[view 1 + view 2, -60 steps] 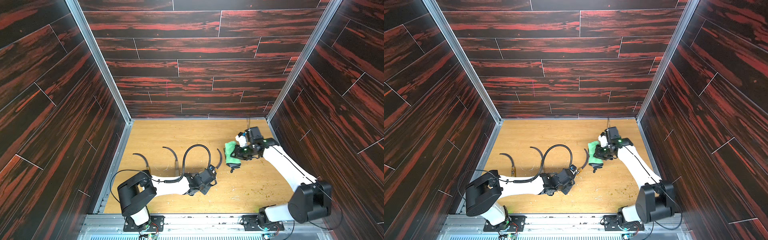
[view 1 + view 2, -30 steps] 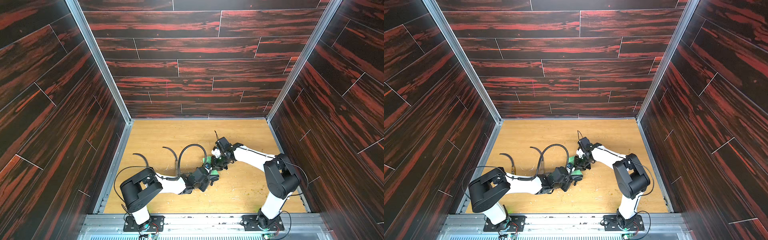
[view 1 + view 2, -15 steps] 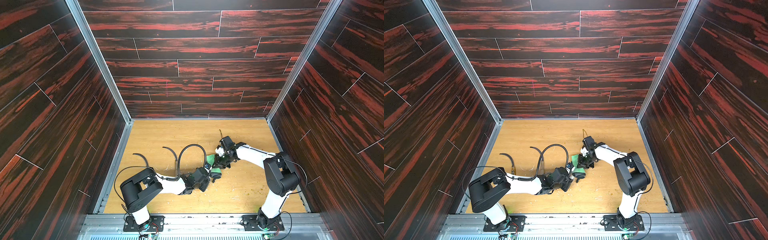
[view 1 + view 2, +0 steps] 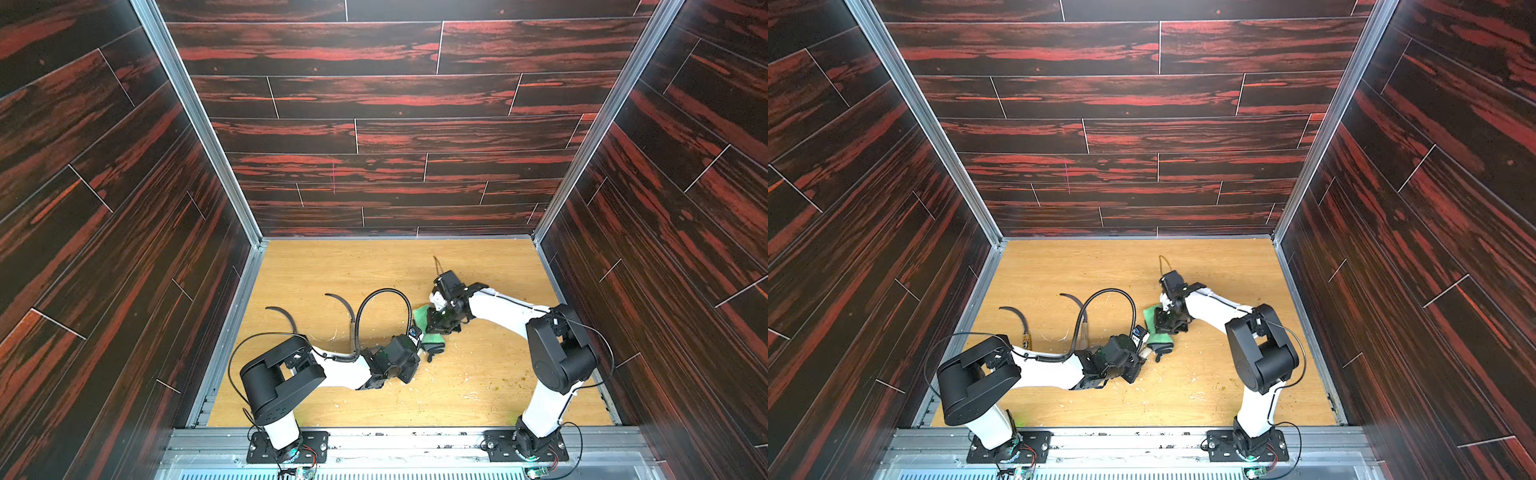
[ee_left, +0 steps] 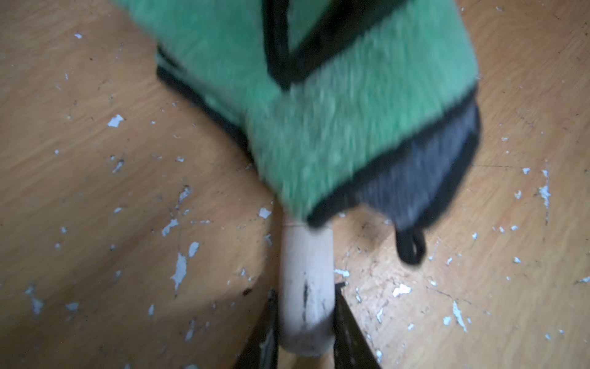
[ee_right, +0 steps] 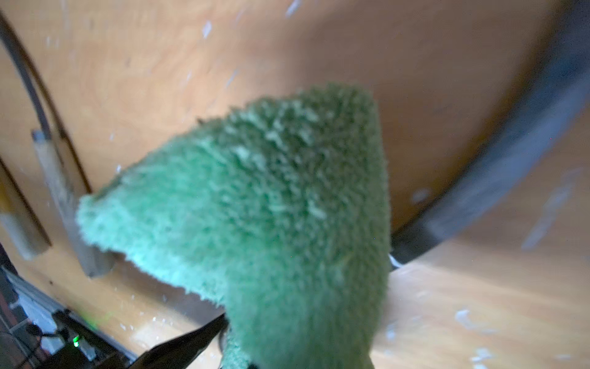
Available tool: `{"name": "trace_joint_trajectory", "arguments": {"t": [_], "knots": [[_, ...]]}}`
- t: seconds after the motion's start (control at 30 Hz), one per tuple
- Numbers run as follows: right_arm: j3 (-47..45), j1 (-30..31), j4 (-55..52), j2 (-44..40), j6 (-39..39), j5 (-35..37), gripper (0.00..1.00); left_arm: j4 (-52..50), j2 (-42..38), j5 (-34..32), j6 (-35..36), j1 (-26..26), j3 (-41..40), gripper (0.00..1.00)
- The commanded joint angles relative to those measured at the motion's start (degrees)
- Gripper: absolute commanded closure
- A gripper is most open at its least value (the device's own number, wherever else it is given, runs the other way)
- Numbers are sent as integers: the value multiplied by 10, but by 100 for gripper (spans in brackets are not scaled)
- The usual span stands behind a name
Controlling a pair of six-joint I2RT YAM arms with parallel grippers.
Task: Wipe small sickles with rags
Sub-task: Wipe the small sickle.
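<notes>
My left gripper (image 5: 305, 319) is shut on the pale wooden handle (image 5: 306, 287) of a small sickle, low over the floor in both top views (image 4: 417, 358) (image 4: 1142, 355). The light green rag (image 5: 319, 111) with dark edging is draped over that sickle's blade, hiding most of it. My right gripper (image 4: 439, 326) (image 4: 1166, 326) is shut on the rag (image 4: 423, 315) (image 4: 1151, 316) and presses it down from above. In the right wrist view the rag (image 6: 271, 207) fills the middle and the dark blade (image 6: 510, 153) curves out from under it.
Two more small sickles lie on the wooden floor (image 4: 353, 266) to the left, blades (image 4: 283, 316) (image 4: 344, 302) pointing to the back. A black ribbed cable (image 4: 376, 297) loops up from my left arm. Pale chips dot the floor. Dark wall panels enclose three sides.
Two seconds ago my right gripper held the rag away on the right; it has come in onto the held sickle's blade and shifted slightly along it. My left arm has barely moved.
</notes>
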Motion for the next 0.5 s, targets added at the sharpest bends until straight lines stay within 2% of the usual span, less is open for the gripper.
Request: {"name": "trace_joint_trajectory", "arguments": {"t": [0.0,0.1,0.17,0.47], "knots": [[-38,46,-36,-10,26,-18,99,-19,7,-29,-10,12,-1,100],[-59,60,-14,-8,40,-42,99,-18,6,-31,-12,11,-1,100],[-73,56,-8,-7,41,-31,99,-18,5,-32,-13,12,-2,100],[-74,-45,-22,4,-10,12,100,-18,4,-35,-15,12,-3,100]]}}
